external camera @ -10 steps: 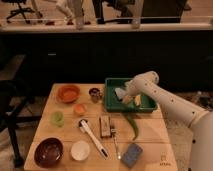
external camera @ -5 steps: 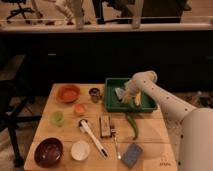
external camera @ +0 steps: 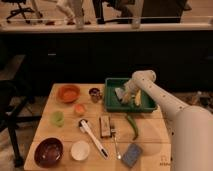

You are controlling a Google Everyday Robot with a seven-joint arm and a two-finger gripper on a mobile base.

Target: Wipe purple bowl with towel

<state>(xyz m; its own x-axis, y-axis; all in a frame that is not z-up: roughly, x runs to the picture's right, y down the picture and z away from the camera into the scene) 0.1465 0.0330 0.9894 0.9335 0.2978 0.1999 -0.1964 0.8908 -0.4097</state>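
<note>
- Purple bowl (external camera: 48, 152) sits at the near left corner of the wooden table (external camera: 150, 137), just beside the white bowl (external camera: 80, 150) and well apart from the arm.
- Towel (external camera: 120, 93), the pale cloth, lies in the left part of the green tray (external camera: 111, 104), on the far right side of the table.
- Gripper (external camera: 128, 98) is down inside the tray, just beside the towel. Its jaws are spread wide with nothing in them that I can make out, and I cannot tell if a finger touches the cloth.
- Step in hand, as I judge it: picking up the towel. I want 1 clean pinch, so I centre over the thickest fold, drop until the jaws straddle it, then close fully.
- A yellow item (external camera: 138, 98) lies just right of the gripper, and I steer off it so it isn't caught too.
- Then I lift straight up over the tray wall before swinging across to the bowl.
- Writing: 1 faint mark at the table's near right corner, too small to read. No brand or label shows anywhere else.
</note>
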